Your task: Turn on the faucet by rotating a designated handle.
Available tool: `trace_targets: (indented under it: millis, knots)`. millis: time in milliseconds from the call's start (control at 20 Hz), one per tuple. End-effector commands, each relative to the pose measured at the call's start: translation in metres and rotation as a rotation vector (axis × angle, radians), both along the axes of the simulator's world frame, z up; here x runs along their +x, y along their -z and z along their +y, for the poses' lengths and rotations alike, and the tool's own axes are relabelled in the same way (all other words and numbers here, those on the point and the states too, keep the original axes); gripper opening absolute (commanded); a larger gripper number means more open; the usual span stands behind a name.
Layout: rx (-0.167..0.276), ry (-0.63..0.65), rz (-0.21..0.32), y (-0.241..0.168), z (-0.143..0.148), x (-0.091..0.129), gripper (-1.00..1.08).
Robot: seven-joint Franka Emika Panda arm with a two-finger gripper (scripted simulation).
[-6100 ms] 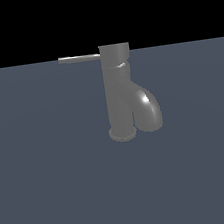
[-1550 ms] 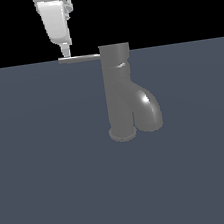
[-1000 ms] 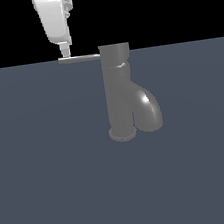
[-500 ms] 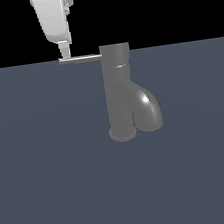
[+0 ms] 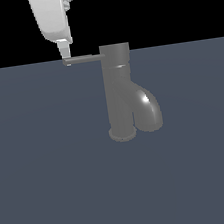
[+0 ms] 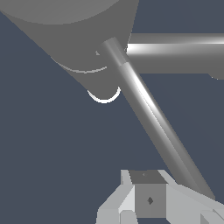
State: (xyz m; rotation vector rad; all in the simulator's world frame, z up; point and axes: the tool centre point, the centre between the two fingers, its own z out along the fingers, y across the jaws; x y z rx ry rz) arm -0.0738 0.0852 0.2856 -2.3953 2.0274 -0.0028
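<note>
The gripper (image 5: pixel 66 54) hangs at the free end of the handle (image 5: pixel 84 59), its tip touching or just beside it; how far its jaws are spread I cannot tell. The faucet (image 5: pixel 121 90) stands upright on the worktop (image 5: pixel 53 183). The handle looks stiff, smooth, likely slippery; pushing near its outer tip should give the best leverage.

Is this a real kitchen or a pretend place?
Likely pretend: a computer simulation. One grey faucet stands on a plain flat grey floor under pure black, with no sink, and a blocky white gripper is at its handle.
</note>
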Motion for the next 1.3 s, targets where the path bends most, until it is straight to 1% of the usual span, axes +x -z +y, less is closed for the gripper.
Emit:
trace_targets:
  millis: [0,100,150,1250]
  knots:
    - [-0.001,0.001,0.004,0.000,-0.003,-0.010,-1.00]
    - [-0.001,0.001,0.004,0.000,-0.004,-0.014,-1.00]
    - [-0.001,-0.001,0.000,0.000,-0.002,-0.009,-1.00]
    - [-0.001,0.001,0.003,0.000,-0.085,-0.064,-1.00]
